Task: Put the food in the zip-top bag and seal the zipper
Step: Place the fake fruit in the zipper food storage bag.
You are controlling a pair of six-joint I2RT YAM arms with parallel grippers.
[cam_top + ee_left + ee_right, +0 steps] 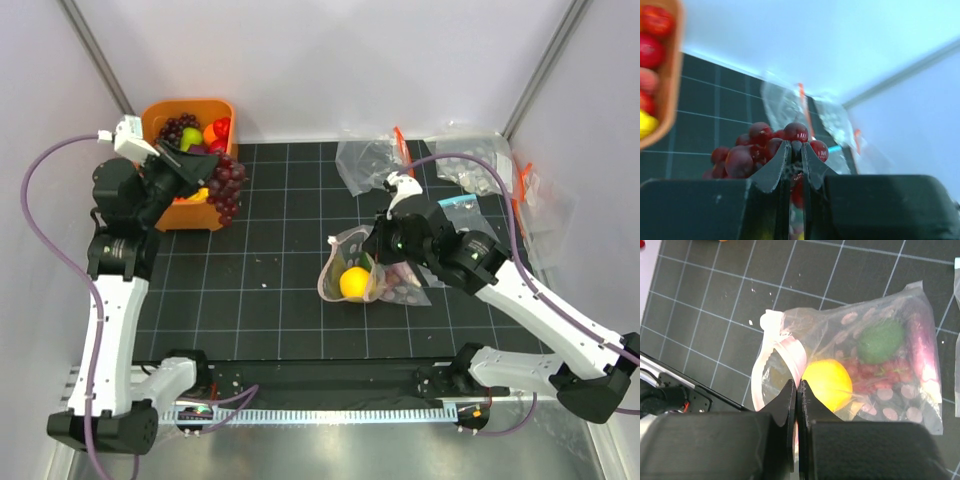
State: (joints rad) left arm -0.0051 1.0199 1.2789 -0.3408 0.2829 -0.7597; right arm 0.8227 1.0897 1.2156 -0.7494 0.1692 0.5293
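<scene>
Far left beside the orange tub (160, 115), left gripper (203, 172) is clamped on the purple grapes (228, 190). Zip-top bag (335, 262) lies well apart to its right, mid-mat, mouth facing left. Right gripper (796, 386) is pinched on its pink zipper (790, 347). Bag is clear and crinkly, with the lemon (353, 283) inside.

Black grid table (270, 270), orange tub (195, 217) left, zip-top bag (345, 250) centre, clear bags (365, 165) far right

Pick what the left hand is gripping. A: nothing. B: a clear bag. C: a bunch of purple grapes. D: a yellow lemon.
C: the left hand is shut on a bunch of purple grapes, at the edge of the orange tub.
</scene>
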